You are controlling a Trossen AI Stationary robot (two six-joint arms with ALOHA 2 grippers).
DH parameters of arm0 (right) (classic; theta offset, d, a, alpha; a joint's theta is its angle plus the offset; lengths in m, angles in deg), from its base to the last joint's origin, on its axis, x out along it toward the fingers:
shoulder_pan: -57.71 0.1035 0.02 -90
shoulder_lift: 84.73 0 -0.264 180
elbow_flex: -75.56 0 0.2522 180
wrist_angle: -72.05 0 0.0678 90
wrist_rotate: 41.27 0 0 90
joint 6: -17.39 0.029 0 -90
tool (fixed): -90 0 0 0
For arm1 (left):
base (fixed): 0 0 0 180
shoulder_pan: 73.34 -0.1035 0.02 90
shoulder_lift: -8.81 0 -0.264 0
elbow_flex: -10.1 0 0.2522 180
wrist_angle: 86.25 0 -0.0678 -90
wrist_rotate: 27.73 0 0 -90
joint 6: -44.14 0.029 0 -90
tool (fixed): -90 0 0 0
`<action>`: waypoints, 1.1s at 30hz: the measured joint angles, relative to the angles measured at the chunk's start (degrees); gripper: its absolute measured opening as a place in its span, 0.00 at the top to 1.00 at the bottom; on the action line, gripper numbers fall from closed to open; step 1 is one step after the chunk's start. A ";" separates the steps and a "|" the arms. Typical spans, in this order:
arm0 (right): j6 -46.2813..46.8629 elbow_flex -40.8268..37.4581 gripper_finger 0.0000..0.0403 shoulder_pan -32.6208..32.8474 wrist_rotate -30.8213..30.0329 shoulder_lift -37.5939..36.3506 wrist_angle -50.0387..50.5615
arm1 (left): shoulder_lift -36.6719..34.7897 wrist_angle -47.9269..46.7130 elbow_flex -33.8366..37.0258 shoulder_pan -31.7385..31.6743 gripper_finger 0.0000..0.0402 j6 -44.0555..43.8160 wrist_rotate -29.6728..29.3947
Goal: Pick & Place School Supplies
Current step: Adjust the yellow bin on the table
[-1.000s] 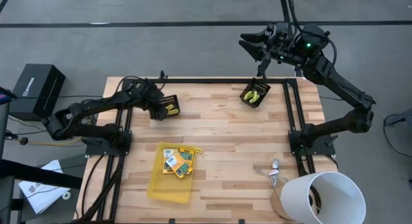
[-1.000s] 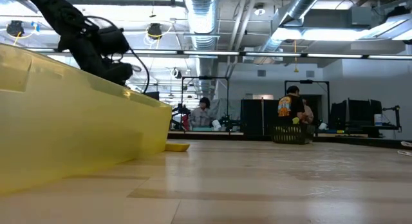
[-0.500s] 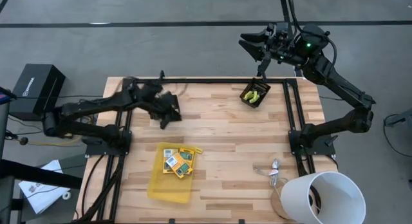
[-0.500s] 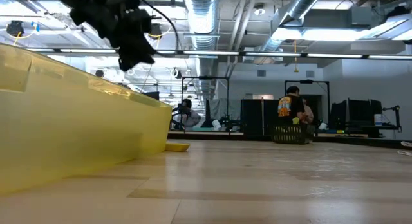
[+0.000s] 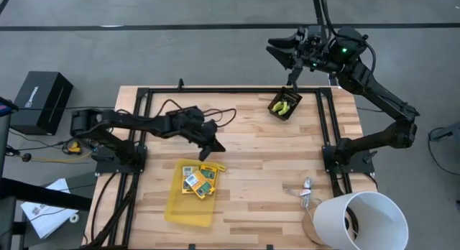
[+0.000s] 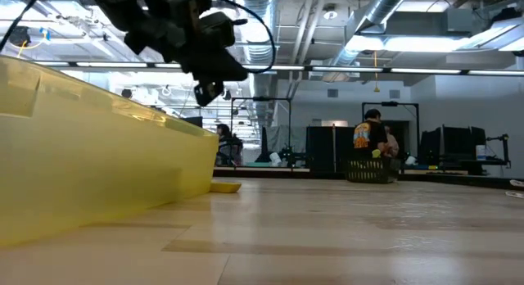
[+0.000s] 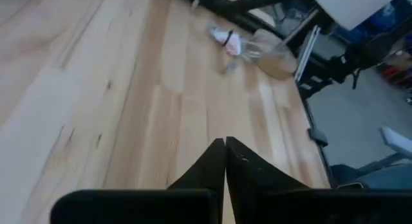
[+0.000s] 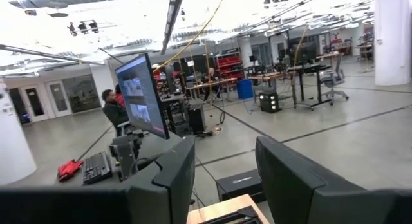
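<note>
A translucent yellow tray [image 5: 188, 205] lies near the table's front, left of the middle, with several printed green-yellow-orange boxes [image 5: 198, 179] in it. A short yellow stick [image 5: 221, 167] lies on the wood beside the tray's far right corner. A small black bin [image 5: 285, 105] at the far edge holds yellow-green-handled tools. My left gripper [image 5: 218, 148] hangs shut and empty above the table, just beyond the tray. Its fingertips meet in the left wrist view [image 7: 225, 141]. My right gripper [image 8: 225, 179] is open and empty, raised past the far edge above the bin.
A white bucket [image 5: 363, 221] lies at the near right corner, with a bundled cord [image 5: 305, 192] on the wood beside it. Black frame rails [image 5: 325, 128] run along the left, right and far sides. Bare wood stretches between the tray and the bin.
My left gripper has swung from the table's far left corner toward the right and near edges, turning as it went. It now hangs over the middle of the table, just beyond the tray.
</note>
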 joint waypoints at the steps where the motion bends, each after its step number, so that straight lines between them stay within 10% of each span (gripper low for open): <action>1: 0.00 0.00 0.62 0.00 0.47 0.00 0.00 | 0.59 0.48 -0.03 0.26 0.98 -0.37 -0.08; 19: 0.02 0.00 0.62 0.04 3.59 0.00 1.58 | 16.13 -4.42 -7.33 11.75 1.00 -2.02 -0.23; 33: 0.00 0.00 0.62 0.02 4.98 -0.02 2.58 | 14.03 -23.77 -7.59 11.85 1.00 5.42 3.88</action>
